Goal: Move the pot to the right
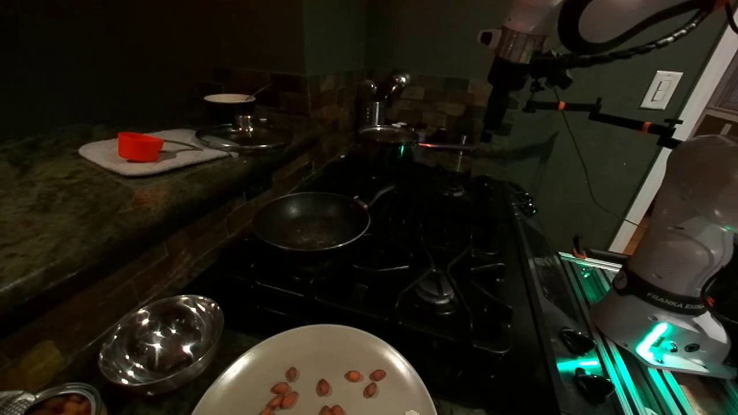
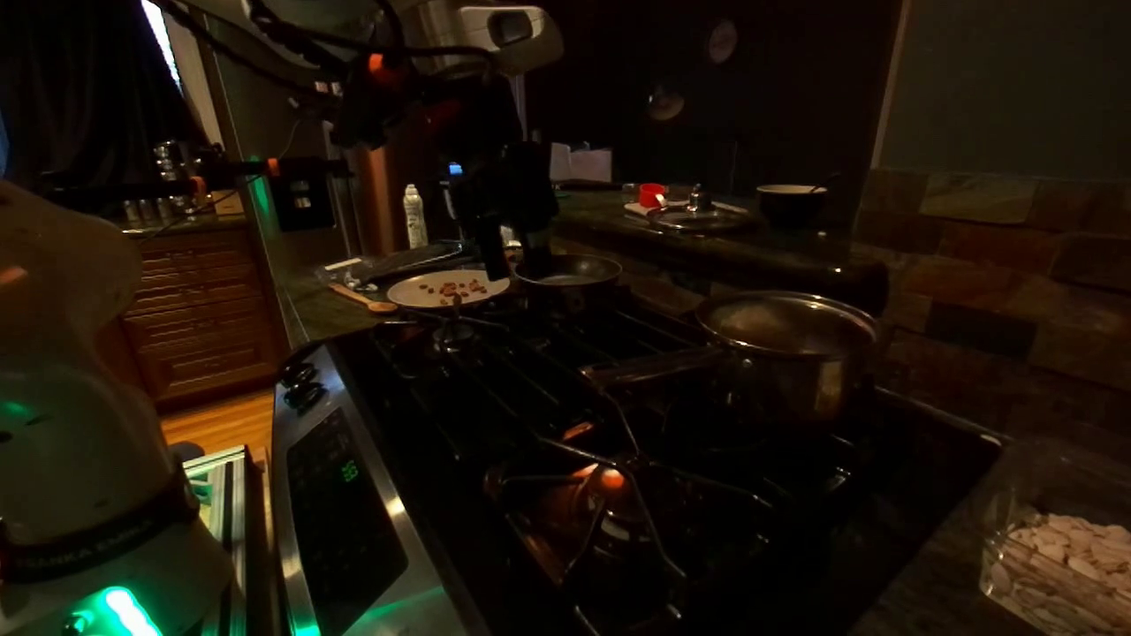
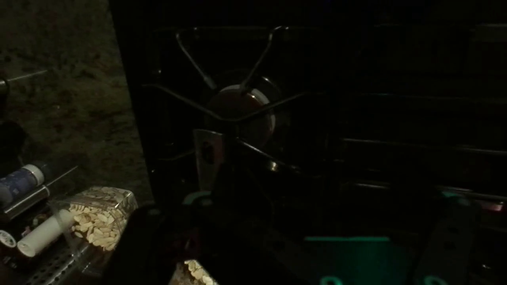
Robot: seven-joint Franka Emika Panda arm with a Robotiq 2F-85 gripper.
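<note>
The shiny silver pot (image 2: 786, 371) stands on the stove's back burner, and it also shows in an exterior view (image 1: 387, 141). Its handle (image 2: 658, 365) points towards the stove's front. The handle's end, with a hole in it, shows in the wrist view (image 3: 209, 152); the pot's body is not visible there. My gripper (image 2: 515, 272) hangs pointing down above the stove, apart from the pot and higher than the handle. In an exterior view, my gripper (image 1: 489, 136) appears just past the handle's end. The fingers look apart, with nothing between them; the wrist view is very dark there.
A dark frying pan (image 1: 311, 222) sits on another burner. A steel bowl (image 1: 161, 343) and a plate (image 1: 323, 351) with nuts are beside the stove. A clear container of sliced nuts (image 2: 1065, 556) stands at the opposite end. A front burner (image 3: 241, 111) lies near the handle. A raised counter (image 1: 150, 213) runs behind.
</note>
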